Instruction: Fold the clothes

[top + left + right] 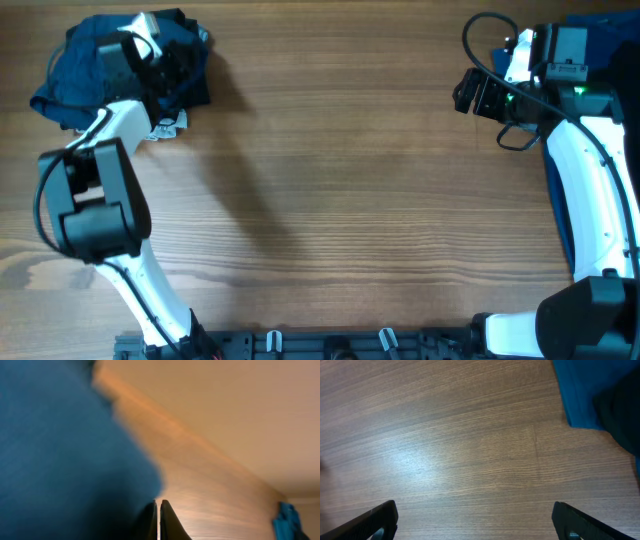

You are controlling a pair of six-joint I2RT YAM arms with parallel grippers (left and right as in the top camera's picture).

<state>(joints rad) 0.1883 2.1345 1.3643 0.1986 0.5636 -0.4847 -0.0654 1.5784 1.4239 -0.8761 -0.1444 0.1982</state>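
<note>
Left gripper (158, 510) at the pile (85, 70), right gripper (474, 505) over bare table (340, 190).

Pile: crumpled navy and blue fabric at the far left corner of the table, a bit of light grey cloth showing at its near edge. Left jaws pressed together just beside the fabric, which fills the left of the wrist view, blurred; cannot tell if any cloth is caught between them. Right jaws spread wide, nothing between them, wood grain below. Blue cloth (585, 395) lies at the far right edge of the table, a darker garment (620, 420) on top of it, both apart from the right fingers.
</note>
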